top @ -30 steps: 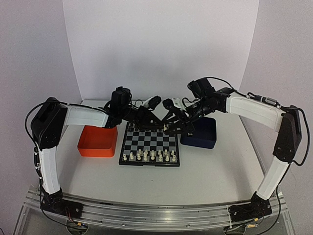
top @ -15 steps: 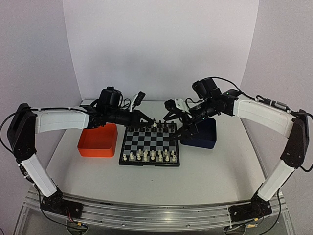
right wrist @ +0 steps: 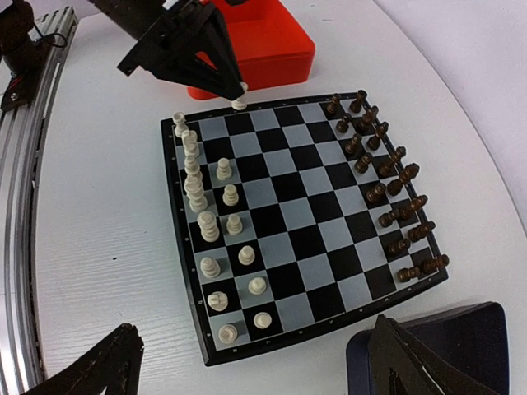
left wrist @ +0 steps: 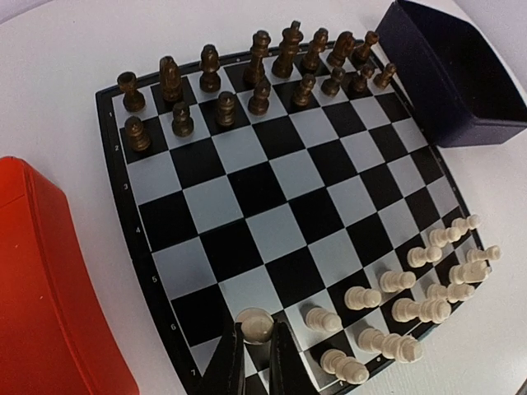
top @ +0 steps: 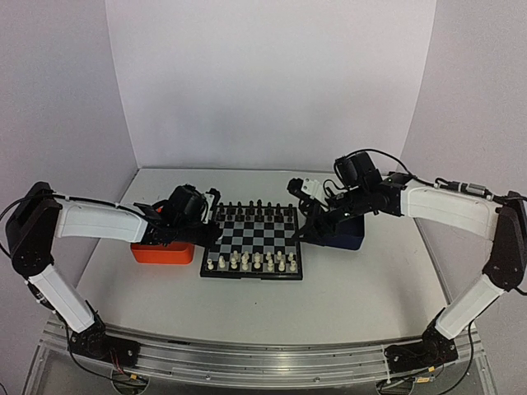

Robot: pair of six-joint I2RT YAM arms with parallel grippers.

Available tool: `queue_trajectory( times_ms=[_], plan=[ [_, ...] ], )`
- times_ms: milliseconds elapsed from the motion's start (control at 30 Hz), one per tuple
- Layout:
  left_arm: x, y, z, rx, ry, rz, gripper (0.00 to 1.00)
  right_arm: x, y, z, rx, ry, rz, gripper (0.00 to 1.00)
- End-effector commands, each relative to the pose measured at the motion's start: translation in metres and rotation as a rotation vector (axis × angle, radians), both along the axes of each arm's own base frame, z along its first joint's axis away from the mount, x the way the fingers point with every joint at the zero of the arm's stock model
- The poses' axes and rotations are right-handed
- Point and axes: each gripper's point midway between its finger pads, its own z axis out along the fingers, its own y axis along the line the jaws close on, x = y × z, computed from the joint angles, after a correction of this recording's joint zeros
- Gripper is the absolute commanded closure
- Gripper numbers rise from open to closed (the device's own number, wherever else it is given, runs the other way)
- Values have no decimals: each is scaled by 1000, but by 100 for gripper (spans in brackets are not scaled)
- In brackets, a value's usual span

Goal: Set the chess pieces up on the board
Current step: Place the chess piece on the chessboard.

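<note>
The board [top: 247,236] lies mid-table, seen also in the left wrist view as the board [left wrist: 272,189] and in the right wrist view as the board [right wrist: 288,189]. Cream chess pieces [top: 251,262] stand in its two near rows, chess pieces [left wrist: 412,288], chess pieces [right wrist: 202,197]. My left gripper [left wrist: 255,350] is shut on a cream pawn [left wrist: 255,323] just above the board's near-left corner squares, left gripper [top: 214,239], left gripper [right wrist: 239,97]. My right gripper [right wrist: 247,370] hangs wide open and empty over the board's right edge, right gripper [top: 306,228].
Dark pieces [left wrist: 263,74] fill the board's two far rows. An orange tray [top: 160,251] sits against the board's left side under my left arm. A dark blue tray [top: 350,234] stands at the board's right, below my right wrist.
Both grippers were close together above the board's far edge. The right gripper opened and drew back right. The left arm swung down to the near-left corner with the pawn.
</note>
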Motion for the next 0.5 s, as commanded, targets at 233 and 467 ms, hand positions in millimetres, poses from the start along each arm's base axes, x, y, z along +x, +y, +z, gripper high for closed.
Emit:
queue_trajectory(
  times_ms=[233, 467],
  plan=[
    [-10, -9, -16, 76, -37, 7, 100, 17, -19, 12, 51, -29, -131, 5],
    [-19, -19, -31, 83, 1, -10, 100, 24, -26, 4, 35, -23, -162, 5]
  ],
)
